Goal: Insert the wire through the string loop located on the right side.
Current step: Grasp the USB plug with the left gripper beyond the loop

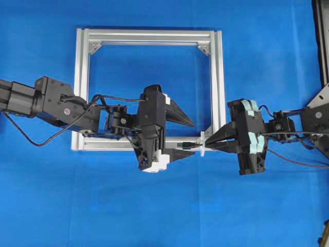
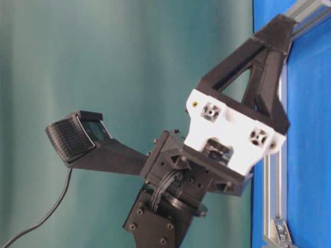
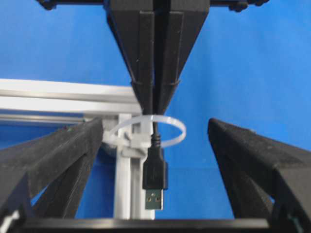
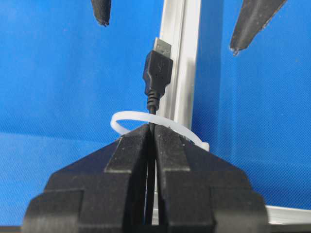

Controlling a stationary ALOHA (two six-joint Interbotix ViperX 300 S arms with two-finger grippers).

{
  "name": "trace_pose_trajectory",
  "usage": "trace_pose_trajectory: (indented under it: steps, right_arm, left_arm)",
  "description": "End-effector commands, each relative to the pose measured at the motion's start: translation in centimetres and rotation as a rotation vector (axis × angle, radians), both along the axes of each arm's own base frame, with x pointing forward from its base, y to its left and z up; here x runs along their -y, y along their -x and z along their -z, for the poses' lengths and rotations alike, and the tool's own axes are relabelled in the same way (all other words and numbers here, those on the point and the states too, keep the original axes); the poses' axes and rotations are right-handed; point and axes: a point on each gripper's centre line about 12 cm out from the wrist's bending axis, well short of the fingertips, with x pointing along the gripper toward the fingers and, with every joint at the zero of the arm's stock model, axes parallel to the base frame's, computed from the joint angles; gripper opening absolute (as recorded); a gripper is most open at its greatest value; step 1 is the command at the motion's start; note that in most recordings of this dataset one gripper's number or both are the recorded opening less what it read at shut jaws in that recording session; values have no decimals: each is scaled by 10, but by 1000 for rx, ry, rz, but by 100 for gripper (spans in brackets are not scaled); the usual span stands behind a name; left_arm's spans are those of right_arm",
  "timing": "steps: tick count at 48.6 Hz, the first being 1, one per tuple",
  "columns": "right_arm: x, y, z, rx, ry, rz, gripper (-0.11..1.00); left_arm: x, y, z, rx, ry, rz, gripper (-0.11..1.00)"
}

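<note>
Right gripper (image 4: 151, 131) pinches the wire (image 4: 153, 104) just behind my string loop (image 4: 146, 121), plug already through. Left gripper (image 3: 155, 160) stands spread around the plug; I judge only pulling through remains.

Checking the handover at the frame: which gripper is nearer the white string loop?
Right. The right gripper is shut on the wire right at the string loop, fingertips against it. The left gripper is open, its fingers either side of the plug, a little short of the loop.
</note>
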Motion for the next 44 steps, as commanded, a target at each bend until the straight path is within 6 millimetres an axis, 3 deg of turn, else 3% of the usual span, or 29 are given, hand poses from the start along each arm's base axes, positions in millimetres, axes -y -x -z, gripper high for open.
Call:
trace_pose_trajectory:
  steps: [1, 9, 44]
  right_arm:
    - [0, -4, -8, 31, -7, 5, -3]
    - [0, -4, -7, 30, -7, 5, -3]
    - [0, -4, -7, 30, -7, 5, -3]
  left_arm:
    - [0, -3, -1, 11, 0, 1, 91]
    - [1, -5, 30, -55, -4, 0, 91]
    - [1, -5, 29, -48, 2, -3, 91]
